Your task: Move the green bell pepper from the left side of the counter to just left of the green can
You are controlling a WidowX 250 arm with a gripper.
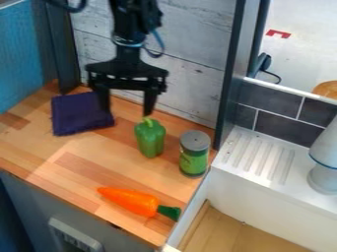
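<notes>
The black 2-finger gripper [127, 111] hung above the light-brown wooden counter [85, 184], its fingers spread wide with a gap between them. 1 fingertip was over the folded dark-purple cloth [76, 115]; the other was just above the stem of the glossy green toy bell pepper [151, 139]. Whether either fingertip touched what was below it could not be told. The pepper stood upright between the cloth and a cylindrical can with a grey lid and green label [194, 156]. Nearer the counter's front edge lay an orange toy carrot [130, 200], its green top pointing toward the white sink [263, 209].
</notes>
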